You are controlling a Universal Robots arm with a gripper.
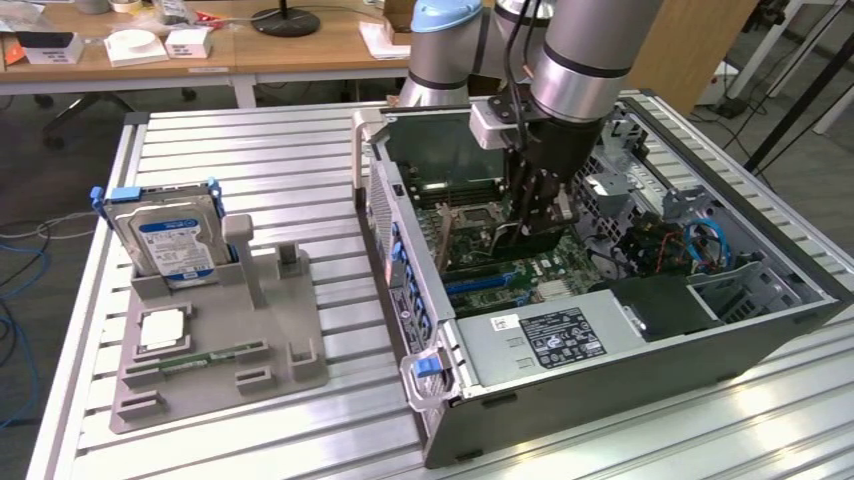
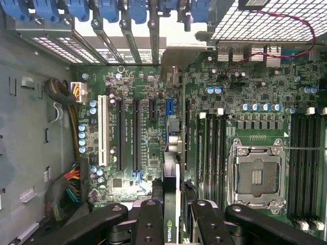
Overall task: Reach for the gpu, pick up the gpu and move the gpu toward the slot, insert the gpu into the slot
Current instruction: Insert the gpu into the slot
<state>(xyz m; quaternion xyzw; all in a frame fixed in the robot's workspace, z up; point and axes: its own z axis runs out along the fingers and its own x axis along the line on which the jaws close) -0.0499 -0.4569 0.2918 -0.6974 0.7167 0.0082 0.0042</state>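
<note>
Gpu (image 2: 172,204): thin dark card seen edge-on in wrist view, standing on edge, green logo on its near end, silver bracket end toward the case rear. Sits inside the open case over the motherboard, lined up along the slot (image 2: 168,109), a blue slot among black ones. Exterior view: gpu (image 1: 523,243) upright.

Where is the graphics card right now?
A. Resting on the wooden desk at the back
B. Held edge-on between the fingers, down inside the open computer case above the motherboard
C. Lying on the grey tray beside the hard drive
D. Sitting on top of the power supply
B: the gpu stands edge-on between the fingers, over the motherboard, and the gripper reaches into the open case.
</note>
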